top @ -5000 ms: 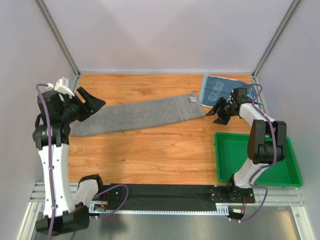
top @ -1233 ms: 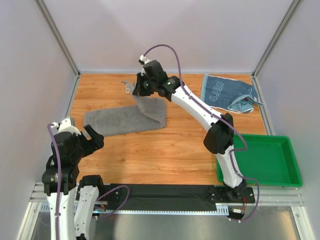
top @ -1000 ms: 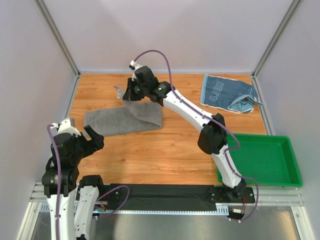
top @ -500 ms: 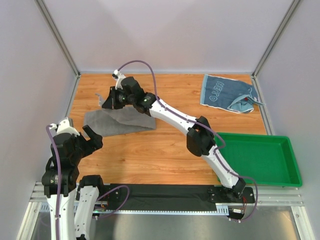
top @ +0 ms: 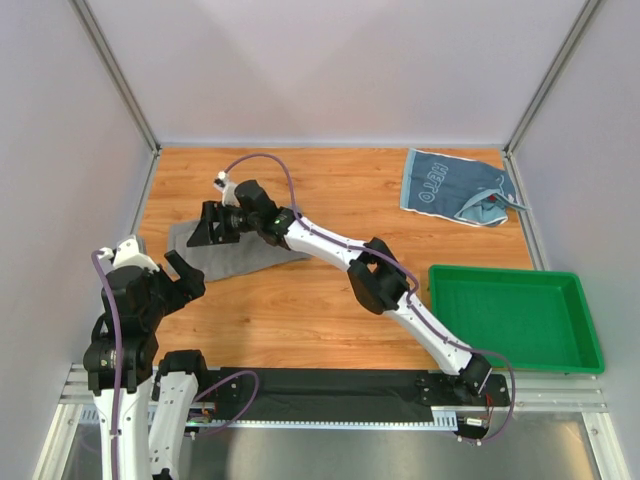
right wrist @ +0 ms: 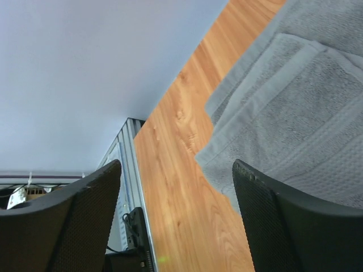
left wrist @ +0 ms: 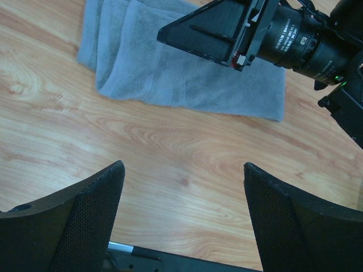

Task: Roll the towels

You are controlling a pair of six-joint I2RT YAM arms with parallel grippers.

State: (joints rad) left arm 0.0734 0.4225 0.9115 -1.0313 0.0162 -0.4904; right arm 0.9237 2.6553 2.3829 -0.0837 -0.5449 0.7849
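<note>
Now the right gripper (top: pixel 210 227) is hanging with its two black fingers spread wide and nothing between them, just above the left end of the plain grey cloth towel (top: pixel 245 254). In the right wrist view the right gripper (right wrist: pixel 176 165) is looking down on that towel (right wrist: pixel 295 113), which is lying doubled over itself in layers, its edges stepped one over another. The right arm is stretching far across the wooden table (top: pixel 330 190) from its base at the near right.

The left gripper (top: pixel 180 275) is also standing wide open and holding nothing, hovering near the towel's near-left corner. In the left wrist view the left gripper (left wrist: pixel 184 169) is facing bare wood, with the grey towel (left wrist: pixel 187 79) lying beyond it and the right gripper's dark body sitting over the cloth.

Well apart, at the far right corner, the light blue towel with white lettering (top: pixel 445 185) is lying rumpled. The green plastic tray (top: pixel 515 272) is sitting at the near right.
</note>
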